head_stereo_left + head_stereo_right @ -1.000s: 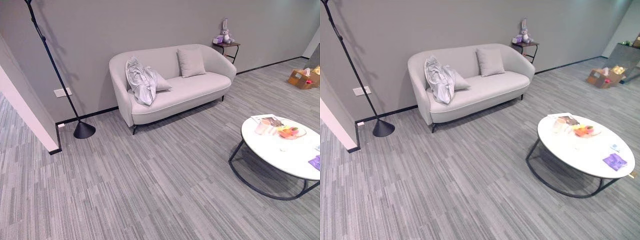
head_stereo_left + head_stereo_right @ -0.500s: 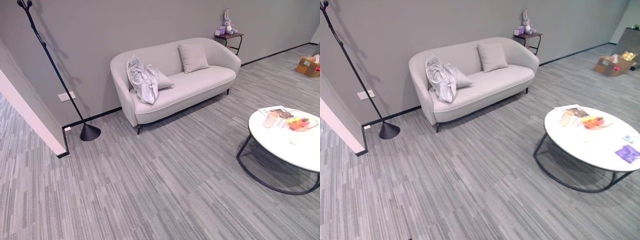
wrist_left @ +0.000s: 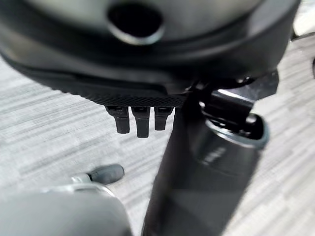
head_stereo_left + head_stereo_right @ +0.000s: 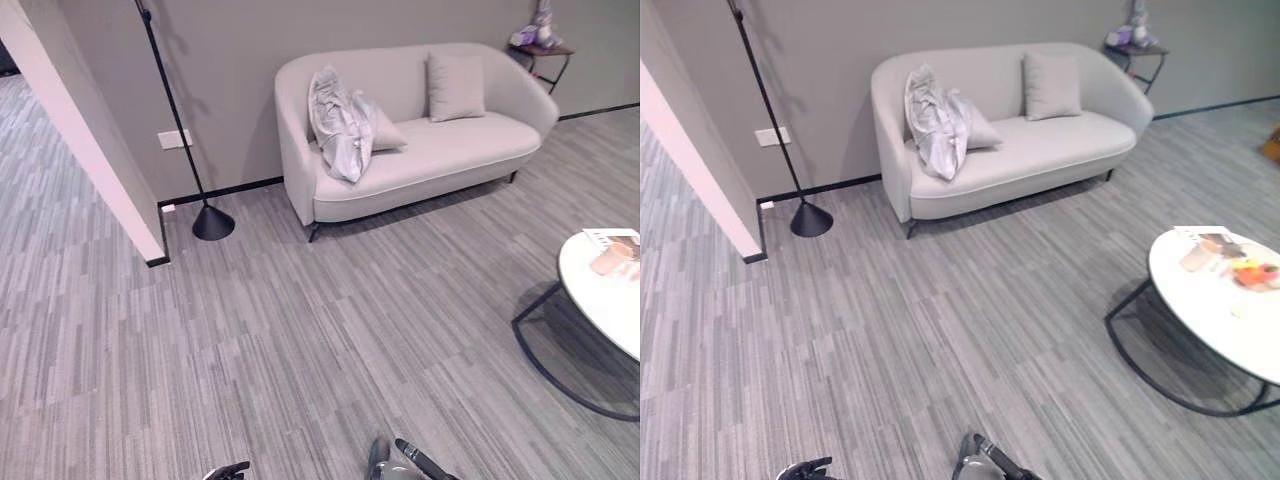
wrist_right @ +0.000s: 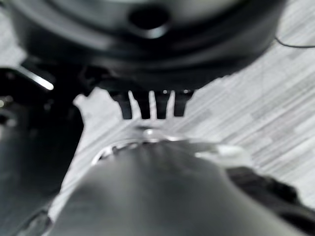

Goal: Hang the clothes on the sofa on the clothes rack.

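Black metal first: at the far left the clothes rack [image 4: 178, 125] stands as a thin pole on a cone foot, against the grey wall beside the wall corner. Moving right, the pale sofa [image 4: 450, 160], and on its left end the garment [image 4: 340, 135], a light grey, slightly shiny bundle slumped against the backrest and a cushion, spilling down toward the seat edge. A second cushion [image 4: 455, 88] rests further along the back. Further right, a small side table [image 4: 1137, 55] with a soft toy by the wall, and nearest on the right a round white surface [image 4: 1230, 320] carrying a few small items.

The hands are low and nowhere near the sofa. The left hand [image 3: 140, 118] shows short straight fingertips hanging relaxed over carpet, holding nothing. The right hand [image 5: 150, 105] looks the same, fingers apart and straight, empty.

Handling call: that cloth looks light, limp and a bit slick, so it will sag and slide rather than keep shape. Best bet is to pinch a good fold near the top of the heap, by the backrest, gathering plenty of fabric so it doesn't slip free. Then it has to be lifted high enough to hook onto the rack.
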Motion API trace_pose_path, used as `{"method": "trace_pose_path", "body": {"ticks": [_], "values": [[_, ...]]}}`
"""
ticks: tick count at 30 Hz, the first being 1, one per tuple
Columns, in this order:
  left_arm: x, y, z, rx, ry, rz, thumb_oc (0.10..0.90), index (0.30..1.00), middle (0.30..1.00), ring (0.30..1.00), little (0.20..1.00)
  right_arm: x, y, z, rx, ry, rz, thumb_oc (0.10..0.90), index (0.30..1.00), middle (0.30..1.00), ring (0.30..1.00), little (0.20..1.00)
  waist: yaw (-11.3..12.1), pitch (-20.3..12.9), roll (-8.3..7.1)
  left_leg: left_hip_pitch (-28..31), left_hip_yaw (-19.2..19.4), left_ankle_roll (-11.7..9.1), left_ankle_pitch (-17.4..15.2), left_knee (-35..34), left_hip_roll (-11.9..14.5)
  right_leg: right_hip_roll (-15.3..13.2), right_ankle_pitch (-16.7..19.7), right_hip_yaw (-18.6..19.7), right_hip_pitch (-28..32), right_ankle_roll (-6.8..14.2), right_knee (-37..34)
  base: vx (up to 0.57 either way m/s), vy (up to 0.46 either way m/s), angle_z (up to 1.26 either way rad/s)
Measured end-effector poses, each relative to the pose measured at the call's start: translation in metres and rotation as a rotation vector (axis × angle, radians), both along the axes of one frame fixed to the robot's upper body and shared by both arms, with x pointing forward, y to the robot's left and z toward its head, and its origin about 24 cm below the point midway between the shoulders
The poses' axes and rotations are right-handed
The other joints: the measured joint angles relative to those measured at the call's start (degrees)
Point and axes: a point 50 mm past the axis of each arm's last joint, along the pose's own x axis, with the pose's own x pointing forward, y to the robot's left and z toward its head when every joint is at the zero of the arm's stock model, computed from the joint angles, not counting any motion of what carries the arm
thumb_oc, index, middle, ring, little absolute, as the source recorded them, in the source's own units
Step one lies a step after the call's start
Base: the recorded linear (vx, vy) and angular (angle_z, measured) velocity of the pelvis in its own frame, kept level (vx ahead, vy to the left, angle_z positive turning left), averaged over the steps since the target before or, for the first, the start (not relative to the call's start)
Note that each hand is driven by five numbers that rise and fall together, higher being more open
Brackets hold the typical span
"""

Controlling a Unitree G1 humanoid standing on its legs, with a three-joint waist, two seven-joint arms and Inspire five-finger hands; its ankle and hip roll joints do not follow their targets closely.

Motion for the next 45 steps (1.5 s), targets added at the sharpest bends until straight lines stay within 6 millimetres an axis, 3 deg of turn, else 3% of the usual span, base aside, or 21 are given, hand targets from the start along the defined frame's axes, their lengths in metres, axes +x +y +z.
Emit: {"method": "trace_pose_path", "body": {"ticks": [3,6,7,9,13,14,15,17,18,21,23,24,26,28,29,33,35,36,39,41,45], "values": [[0.0,-0.002,-0.001,-0.002,0.004,-0.005,0.8,0.9,0.9,0.9,0.9,-0.007,-0.002,-0.001,0.007,0.021,-0.055,0.8,0.9,0.9,0.9,0.9,-0.3,-0.2,0.4,3.5,0.4,-1.8,-2.7,0.0,0.4,-3.3,4.3,3.0,-0.3,0.7,-3.0,0.37,-0.302,-0.18],[-0.003,-0.001,-0.001,-0.001,0.001,0.017,0.8,0.9,0.9,0.9,0.9,-0.02,0.0,-0.004,0.021,0.05,-0.088,0.8,0.9,0.9,0.9,0.9,-1.2,-2.5,-0.01,5.7,-1.1,-4.2,-5.3,0.0,2.5,-3.8,4.6,2.9,2.2,0.7,0.8,0.41,-0.45,0.27],[-0.009,-0.005,-0.002,-0.001,0.012,0.032,0.8,0.9,0.9,0.9,0.9,-0.029,-0.002,-0.005,0.021,0.092,-0.098,0.8,0.9,0.9,0.9,0.9,-1.8,-4.5,1.61,7.4,-2.7,-7.0,-6.1,0.1,7.7,0.2,8.6,1.7,5.6,0.6,0.6,0.52,-0.734,0.75],[-0.012,-0.013,-0.004,-0.023,0.017,0.035,0.8,0.9,0.9,0.9,0.9,-0.032,-0.007,-0.004,0.005,0.111,-0.075,0.8,0.9,0.9,0.9,0.9,-1.4,-5.8,2.72,6.8,-2.6,-9.4,-4.5,3.5,11.8,3.9,7.9,1.4,7.1,-1.2,1.0,0.33,-0.549,0.37],[-0.018,-0.007,-0.004,-0.014,0.025,0.119,0.8,0.9,0.9,0.9,0.9,-0.008,0.0,-0.002,-0.026,0.049,0.101,0.8,0.9,0.9,0.9,0.9,-0.3,-6.4,1.12,-2.2,-7.2,-11.4,3.4,23.7,19.0,11.2,1.7,0.4,9.5,-8.2,2.4,0.39,-0.624,-0.2],[-0.01,-0.001,-0.002,-0.013,-0.01,0.157,0.8,0.9,0.9,0.9,0.9,-0.018,0.008,-0.005,-0.028,0.093,0.202,0.8,0.9,0.9,0.9,0.9,0.7,-5.7,-2.39,-6.4,-7.3,-10.4,7.8,34.4,21.5,13.3,-0.6,-0.2,13.7,-12.2,1.5,0.49,-0.624,0.47],[0.013,0.002,0.004,0.008,-0.092,0.114,0.8,0.9,0.9,0.9,0.9,-0.022,0.003,-0.005,-0.048,0.097,0.189,0.8,0.9,0.9,0.9,0.9,1.8,-5.5,-3.66,-16.3,-5.1,-5.5,13.1,51.1,22.6,14.5,-2.4,-1.5,16.0,-14.1,-0.1,0.55,-0.635,0.41],[0.039,-0.001,0.011,-0.004,-0.191,0.067,0.8,0.9,0.9,0.9,0.9,-0.007,0.002,-0.002,-0.069,0.099,0.202,0.8,0.9,0.9,0.9,0.9,4.1,-3.3,-5.83,-24.9,-7.9,-1.5,0.2,57.2,11.5,13.3,-3.8,1.0,17.4,-14.3,-0.5,0.4,-0.17,-0.08],[0.053,-0.007,0.015,-0.031,-0.238,0.065,0.8,0.9,0.9,0.9,0.9,0.002,0.001,-0.001,-0.087,0.104,0.241,0.8,0.9,0.9,0.9,0.9,5.4,-1.0,-5.82,-29.3,-3.2,-1.9,-3.1,47.0,5.0,12.6,-3.8,0.0,20.2,-13.1,-2.7,0.41,-0.048,-0.39],[0.047,-0.015,0.011,-0.053,-0.214,0.102,0.8,0.9,0.9,0.9,0.9,0.004,0.007,-0.001,-0.089,0.092,0.33,0.8,0.9,0.9,0.9,0.9,4.0,-0.4,-3.7,-30.1,7.0,-4.3,0.6,16.0,2.3,15.0,-8.3,-3.1,24.4,-11.3,-3.1,0.31,-0.01,0.25],[0.043,-0.015,0.01,-0.055,-0.201,0.135,0.8,0.9,0.9,0.9,0.9,0.001,0.016,-0.004,-0.086,0.116,0.423,0.8,0.9,0.9,0.9,0.9,4.3,-0.6,-2.08,-31.9,6.4,-3.8,3.7,6.6,0.5,17.2,-10.6,-4.1,27.0,-9.3,-2.6,0.42,0.002,0.32],[0.041,-0.012,0.009,-0.058,-0.198,0.182,0.8,0.9,0.9,0.9,0.9,0.001,0.017,-0.004,-0.096,0.118,0.471,0.8,0.9,0.9,0.9,0.9,4.4,-0.9,-2.74,-31.6,4.6,-4.2,4.2,2.4,-1.1,17.0,-12.1,-4.3,28.3,-8.9,-2.6,0.45,0.009,0.17],[0.028,0.001,0.007,-0.03,-0.155,0.275,0.8,0.9,0.9,0.9,0.9,0.007,0.024,-0.004,-0.112,0.109,0.534,0.8,0.9,0.9,0.9,0.9,6.2,-0.9,-4.26,-31.1,3.3,-1.8,6.3,1.7,-3.9,16.2,-15.0,-3.4,31.6,-4.5,-2.6,0.56,0.034,-0.09],[-0.011,0.01,0.0,0.015,-0.051,0.36,0.8,0.9,0.9,0.9,0.9,0.006,0.031,-0.005,-0.107,0.092,0.582,0.8,0.9,0.9,0.9,0.9,6.7,-1.9,-3.86,-25.8,3.0,3.9,6.2,5.0,-3.5,17.5,-15.2,-0.4,35.3,-4.5,0.7,0.6,0.075,-0.28],[-0.03,0.016,-0.001,0.035,0.006,0.395,0.8,0.9,0.9,0.9,0.9,-0.001,0.035,-0.006,-0.092,0.102,0.622,0.8,0.9,0.9,0.9,0.9,6.6,-2.6,-4.51,-24.2,1.6,6.9,9.3,6.4,-3.4,17.6,-15.6,0.9,37.3,-4.5,2.5,0.43,0.131,-0.17],[-0.086,0.031,-0.001,0.102,0.191,0.428,0.8,0.9,0.9,0.9,0.9,-0.02,0.055,-0.011,-0.015,0.101,0.58,0.8,0.9,0.9,0.9,0.9,6.5,-5.7,-10.0,-16.4,0.4,8.8,9.4,4.3,-4.7,12.8,-11.4,0.1,31.4,-3.9,25.5,0.57,0.27,-0.09],[-0.076,0.031,-0.001,0.101,0.179,0.393,0.8,0.9,0.9,0.9,0.9,-0.014,0.052,-0.01,-0.013,0.077,0.552,0.8,0.9,0.9,0.9,0.9,6.3,-5.2,-9.7,-12.2,0.2,9.7,7.2,2.5,-5.4,6.9,-7.6,-2.0,22.5,0.1,49.1,0.36,0.279,-0.09],[-0.068,0.03,-0.001,0.1,0.152,0.364,0.8,0.9,0.9,0.9,0.9,-0.01,0.045,-0.008,-0.031,0.064,0.523,0.8,0.9,0.9,0.9,0.9,5.7,-5.1,-8.93,-10.3,-0.4,9.8,6.3,2.3,-6.0,2.9,-7.9,-4.2,18.8,-0.1,56.4,0.42,0.311,0.03],[-0.011,0.024,0.003,0.079,0.004,0.264,0.8,0.9,0.9,0.9,0.9,-0.008,0.027,-0.005,-0.074,0.064,0.539,0.8,0.9,0.9,0.9,0.9,4.8,-4.0,-5.63,-4.4,-2.8,10.1,2.4,2.2,-6.1,-4.7,-10.0,-4.9,9.1,0.3,64.0,0.31,0.086,0.34],[0.043,0.012,0.014,0.067,-0.166,0.136,0.8,0.9,0.9,0.9,0.9,0.015,0.017,0.004,-0.139,-0.021,0.582,0.8,0.9,0.9,0.9,0.9,2.5,-3.6,-2.51,-0.5,-6.3,8.4,2.4,0.1,-3.0,-0.2,-13.7,-1.5,0.2,-2.7,53.9,0.22,-0.084,0.84],[0.09,-0.007,0.03,0.027,-0.342,0.064,0.8,0.9,0.9,0.9,0.9,0.024,0.021,0.007,-0.14,-0.068,0.61,0.8,0.9,0.9,0.9,0.9,1.1,-2.9,-2.61,4.6,-9.4,4.2,-0.3,0.7,0.3,6.1,-10.2,2.1,-1.8,-3.4,29.1,0.22,-0.142,0.96]]}}
